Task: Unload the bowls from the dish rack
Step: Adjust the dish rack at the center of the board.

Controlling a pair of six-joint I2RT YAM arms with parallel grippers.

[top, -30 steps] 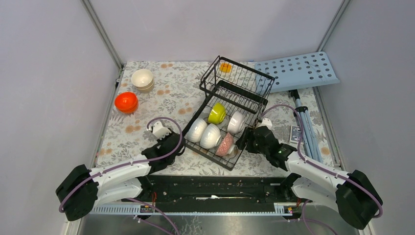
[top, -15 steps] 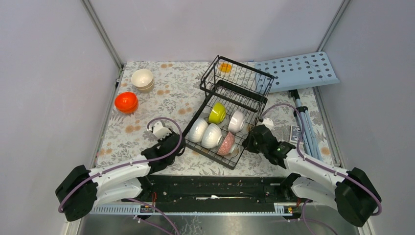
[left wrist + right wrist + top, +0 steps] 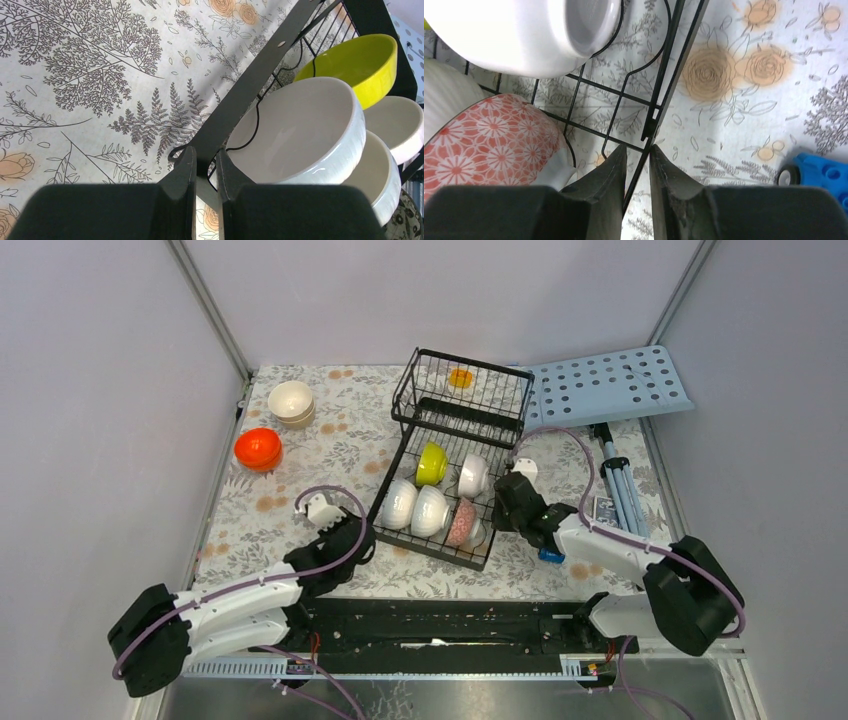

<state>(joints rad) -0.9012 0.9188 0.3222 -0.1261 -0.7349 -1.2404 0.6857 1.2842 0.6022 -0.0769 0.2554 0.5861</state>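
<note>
The black dish rack stands mid-table. Its flat base holds a yellow-green bowl, three white bowls and a pink patterned bowl. An orange thing lies on the table behind the raised basket. On the cloth at far left are an orange bowl and stacked cream bowls. My left gripper is shut on the rack's flat left frame bar, beside a white bowl. My right gripper is shut on the rack's right edge wire, next to the pink bowl.
A light-blue perforated board leans at the back right. Grey-blue folded legs lie along the right side. A small blue toy sits by my right gripper. Walls close in the table on three sides.
The right gripper has closed on the rack's right edge wire. The rack has swung from a diagonal to a smaller slant, the right arm moving with it while the left stayed nearly still.
</note>
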